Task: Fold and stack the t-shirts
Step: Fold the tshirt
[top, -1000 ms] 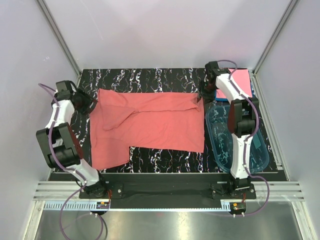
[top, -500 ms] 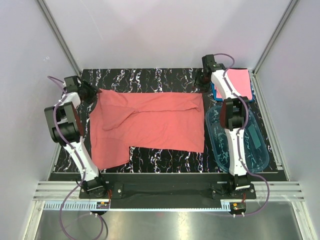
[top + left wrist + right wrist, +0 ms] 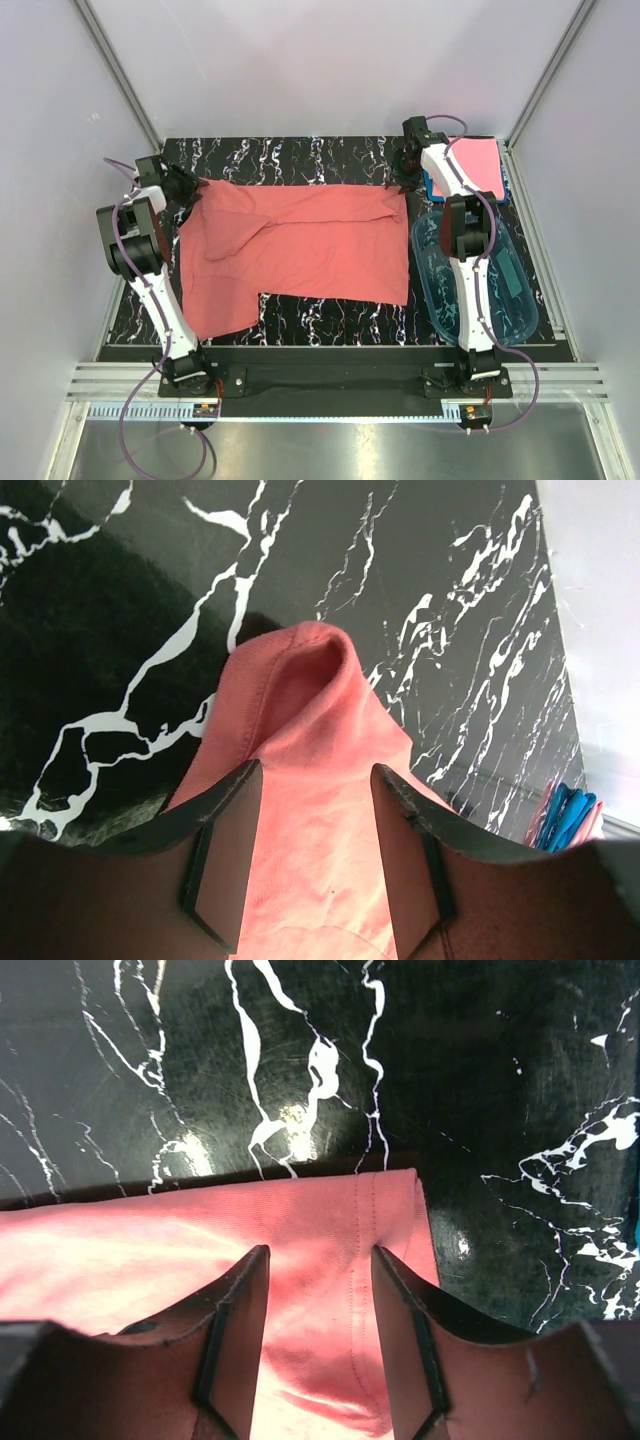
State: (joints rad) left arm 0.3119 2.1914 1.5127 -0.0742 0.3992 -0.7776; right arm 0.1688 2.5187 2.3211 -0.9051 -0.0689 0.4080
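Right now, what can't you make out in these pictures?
- Top view: the right arm hides part of the tub and the pink t-shirt's left edge.
- Wrist views: the salmon t-shirt under the left gripper and right gripper is cut off by fingers and bottom edge.
- Left wrist view: blue t-shirt, a sliver, too small.

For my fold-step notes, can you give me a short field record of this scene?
shirt: salmon short-sleeved cloth t-shirt, partly folded on black marbled table
left end effector: open, straddling the shirt's far left corner
right end effector: open, over the shirt's far right corner
stack: folded pink t-shirt atop folded blue t-shirt, far right corner
tub: clear blue plastic tub, near right
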